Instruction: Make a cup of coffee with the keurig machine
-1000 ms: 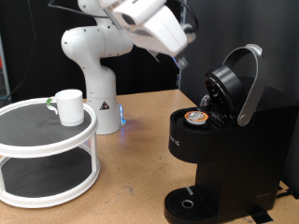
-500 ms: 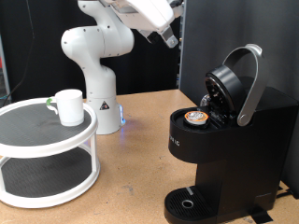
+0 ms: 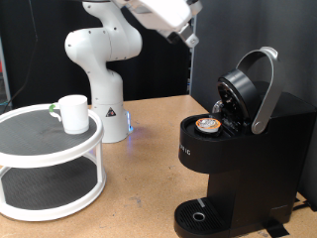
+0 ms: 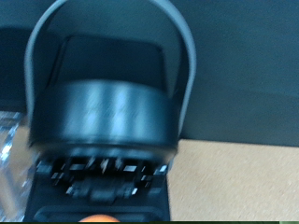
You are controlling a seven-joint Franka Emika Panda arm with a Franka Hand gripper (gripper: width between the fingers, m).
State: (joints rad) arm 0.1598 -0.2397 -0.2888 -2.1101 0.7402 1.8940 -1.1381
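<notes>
The cup point(image 3: 71, 112), smooth white ceramic and cylindrical, stands on the upper tier of a round white 2-tier stand point(image 3: 50, 167), well below the claw point(image 3: 188, 38) toward the exterior view's left. The claw hangs high above the wooden worktop point(image 3: 149, 178); its fingers are wide apart. Below it toward the exterior view's right sits the boxy matte-black keurig machine point(image 3: 238, 169), its arched grey lid handle point(image 3: 265, 89) raised, a tan-topped pod point(image 3: 207, 124) seated inside.

Raised lid point(image 3: 241, 91) overhangs pod chamber point(image 3: 209, 126); above lies open
</notes>
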